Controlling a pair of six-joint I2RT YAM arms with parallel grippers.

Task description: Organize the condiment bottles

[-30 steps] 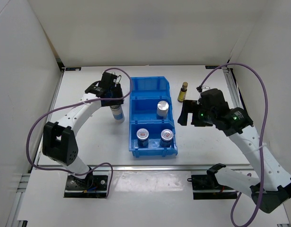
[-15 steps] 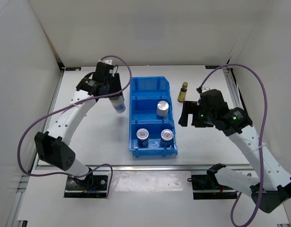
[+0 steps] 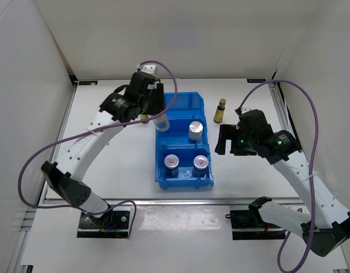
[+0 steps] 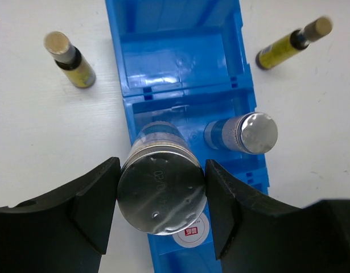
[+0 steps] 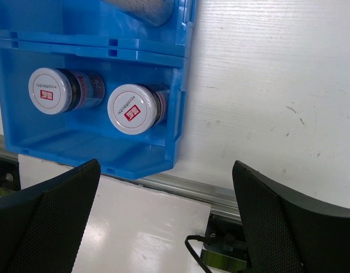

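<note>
My left gripper point(image 4: 161, 200) is shut on a white cylinder bottle with a silvery top point(image 4: 161, 193), held in the air and tilted over the left side of the blue bin point(image 3: 183, 101). In the overhead view that gripper point(image 3: 155, 111) hangs over the bin's middle compartment, where a second white cylinder point(image 3: 196, 131) stands. Two silver-lidded jars point(image 5: 52, 91) point(image 5: 132, 108) sit in the near compartment. One amber bottle point(image 4: 69, 60) stands left of the bin and another point(image 3: 220, 111) right of it. My right gripper point(image 3: 227, 140) is open over the table right of the bin, holding nothing.
The bin's far compartment point(image 4: 180, 62) holds nothing. White walls close in the table at the back and both sides. A metal rail point(image 5: 220, 196) runs along the near edge, just past the bin's near corner.
The left arm has lifted the white cylinder from the table left of the bin and carried it right, over the bin. The right arm has barely moved.
</note>
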